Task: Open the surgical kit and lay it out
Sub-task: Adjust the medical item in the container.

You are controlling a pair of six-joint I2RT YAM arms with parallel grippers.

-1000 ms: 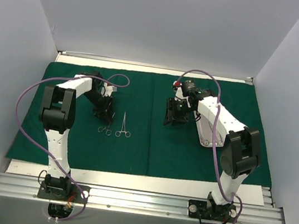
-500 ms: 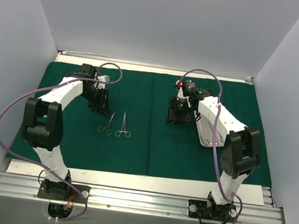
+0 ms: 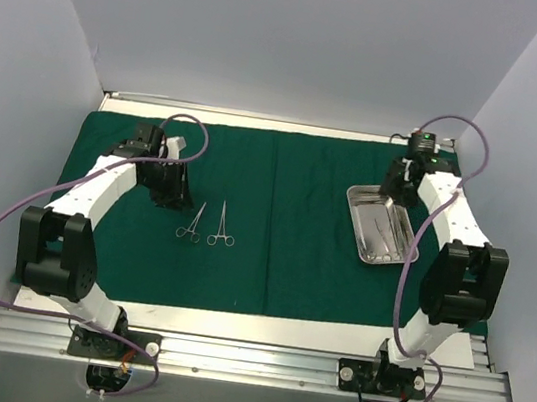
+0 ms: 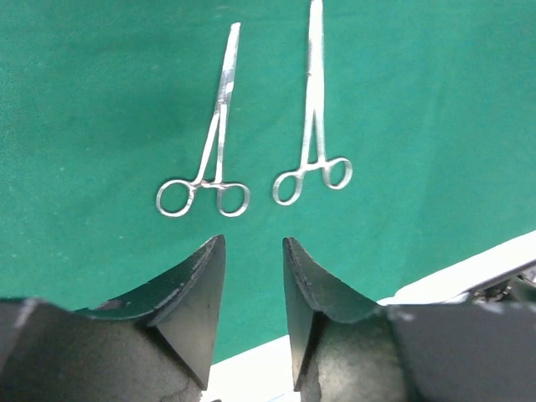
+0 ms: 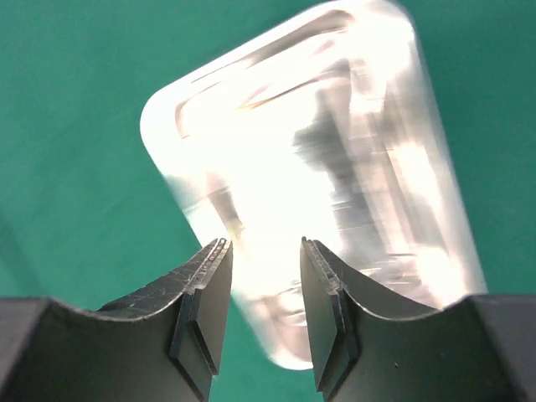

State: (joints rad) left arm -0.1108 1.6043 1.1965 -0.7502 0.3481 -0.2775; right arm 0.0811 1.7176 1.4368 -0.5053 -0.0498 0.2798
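The left gripper (image 4: 254,243) hangs over the dark green drape (image 4: 84,84) with its jaws parted and nothing between them. Just beyond its fingertips lie two ring-handled forceps, side by side and not touching, with their rings nearest the jaws and their tips pointing away. The curved-tip forceps (image 4: 219,113) lies ahead of one finger and the straighter forceps (image 4: 314,84) ahead of the other.

The right gripper (image 5: 265,243) is likewise released and grasps nothing. The steel tray (image 5: 335,167) sits on the drape straight ahead of and below its fingertips, one rounded corner off to the side of the jaws. Glare and blur wash out the tray in the wrist view. From above, it seems to hold a few slim silver instruments (image 3: 378,223).
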